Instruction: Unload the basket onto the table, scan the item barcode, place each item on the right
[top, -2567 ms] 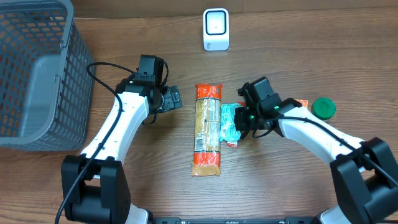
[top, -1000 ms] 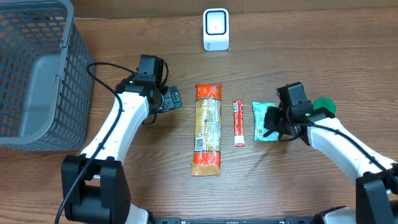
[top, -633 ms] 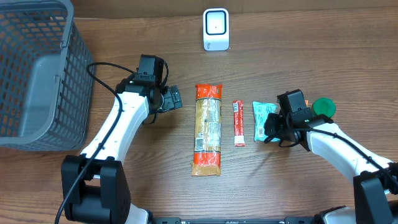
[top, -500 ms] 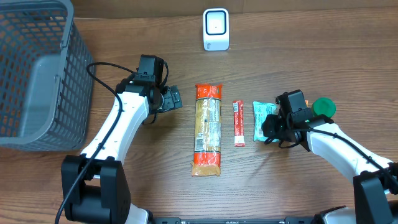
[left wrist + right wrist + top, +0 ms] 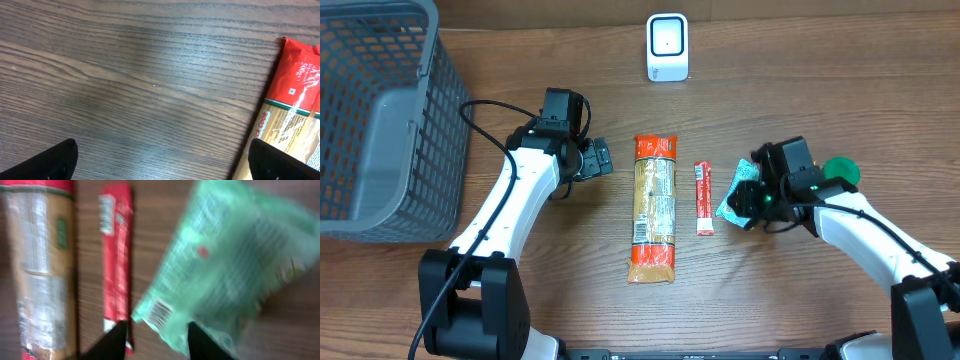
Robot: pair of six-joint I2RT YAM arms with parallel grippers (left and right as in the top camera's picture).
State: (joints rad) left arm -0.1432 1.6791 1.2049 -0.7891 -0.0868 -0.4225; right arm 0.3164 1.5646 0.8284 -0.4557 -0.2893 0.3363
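The scan itself is not done, as I judge it: the scanner (image 5: 667, 47) stands at the far edge of the counter (image 5: 800, 90), well apart from everything I am handling, and nothing is presented to its face. What seems to be in hand is the pick-up. The green packet (image 5: 734, 196) sits tilted under my right end effector (image 5: 752, 197), just beside the red stick sachet (image 5: 703, 197), with the long pasta pack (image 5: 654, 210) lying beyond that. In my right wrist view the green packet fills the frame at a slant, blurred, with a small barcode (image 5: 160, 313) showing near its lower corner. My two fingers (image 5: 116, 339) stand partly closed around that lower edge, so I take it that I am still closing on the packet there, though the blur keeps me from seeing any contact. Left to do: lift it clear, carry it up to the scanner and turn the barcode toward it. My left end effector (image 5: 600, 158) is spread wide and holds nothing, hovering over bare wood near the top of the pasta pack.
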